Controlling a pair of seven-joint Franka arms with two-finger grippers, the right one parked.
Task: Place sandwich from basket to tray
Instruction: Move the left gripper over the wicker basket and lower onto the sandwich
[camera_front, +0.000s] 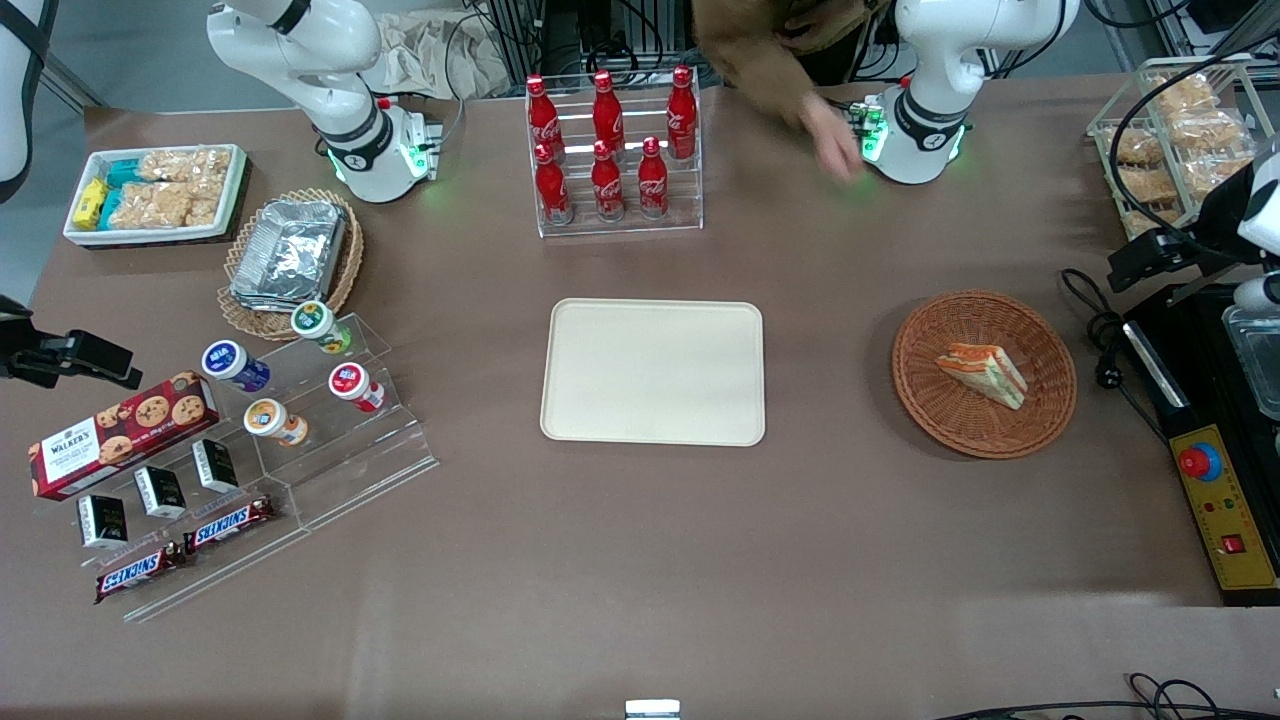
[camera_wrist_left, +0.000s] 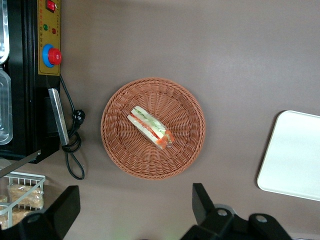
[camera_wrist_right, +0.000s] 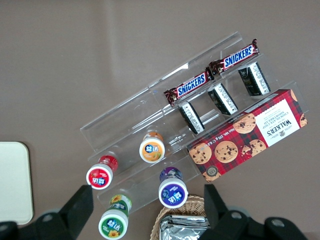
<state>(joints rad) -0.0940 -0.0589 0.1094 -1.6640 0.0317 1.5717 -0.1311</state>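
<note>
The sandwich (camera_front: 985, 372), a white wedge with orange and green layers, lies in the round reddish-brown woven basket (camera_front: 912, 350) toward the working arm's end of the table. The cream tray (camera_front: 652, 372) lies flat and bare at the table's middle, beside the basket. My left gripper (camera_front: 1150, 262) hangs high over the table's end, beside the basket and apart from it. In the left wrist view the sandwich (camera_wrist_left: 150, 127) rests mid-basket (camera_wrist_left: 112, 150), a corner of the tray (camera_wrist_left: 295, 155) shows, and the gripper (camera_wrist_left: 135, 200) is open with only bare table between its black fingers (camera_wrist_left: 200, 200).
A black appliance with a yellow control panel (camera_front: 1225, 500) and a looped cable (camera_front: 1100, 340) lie close to the basket. A rack of red cola bottles (camera_front: 612, 150) stands farther back than the tray. A person's hand (camera_front: 832, 140) reaches near the arm's base. Snack displays fill the parked arm's end.
</note>
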